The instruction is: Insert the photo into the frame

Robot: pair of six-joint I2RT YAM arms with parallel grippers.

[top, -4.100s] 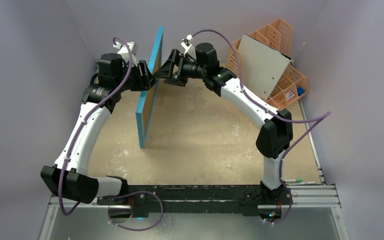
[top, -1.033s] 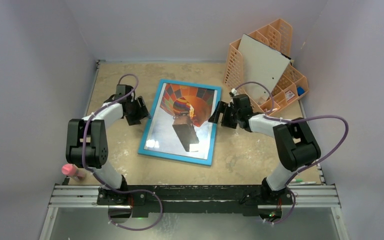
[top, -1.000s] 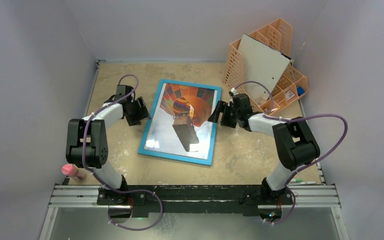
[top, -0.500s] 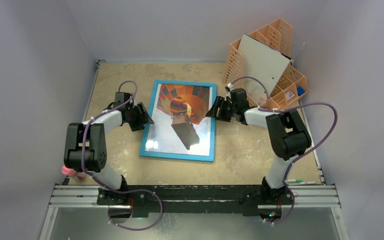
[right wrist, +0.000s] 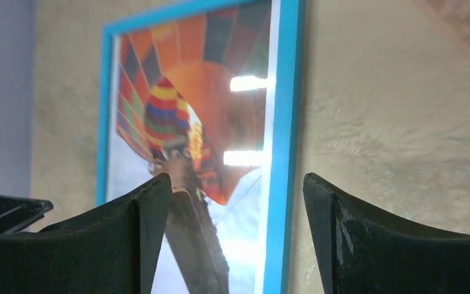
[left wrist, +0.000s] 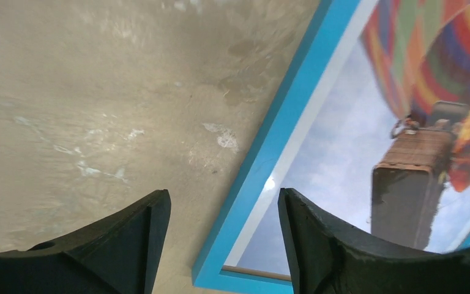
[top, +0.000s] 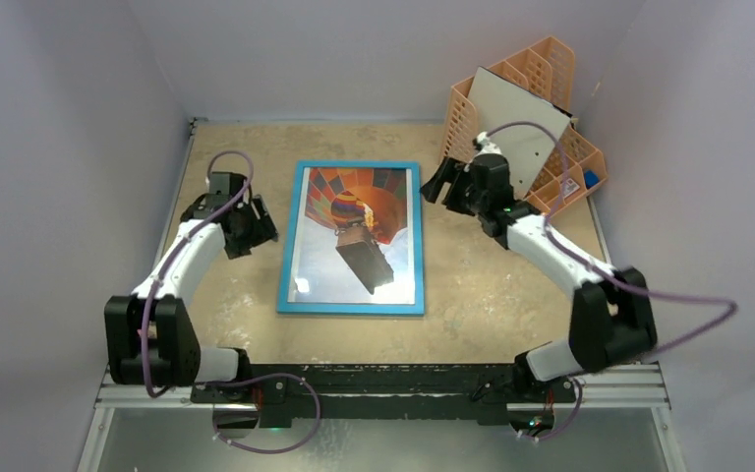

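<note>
The blue frame (top: 288, 241) lies flat and face up in the middle of the table, with the balloon photo (top: 354, 221) showing behind its glass. My left gripper (top: 259, 222) hovers just left of the frame's left side, open and apart from it. In the left wrist view the gripper (left wrist: 221, 202) looks down on the frame's blue rim (left wrist: 269, 153) and the photo (left wrist: 416, 122). My right gripper (top: 439, 183) is open off the frame's top right corner. In the right wrist view the gripper (right wrist: 235, 184) holds nothing, with the frame (right wrist: 284, 122) and photo (right wrist: 183, 110) beyond.
An orange lattice organiser (top: 562, 147) stands at the back right, with a grey-white board (top: 516, 128) leaning on it close behind my right wrist. Pens (top: 590, 356) lie by the right end of the rail. Walls close in the table on three sides.
The frame stood on edge between both grippers; now it lies flat, squared up. Over the last second both grippers drew away from its sides, the right one up toward the organiser.
</note>
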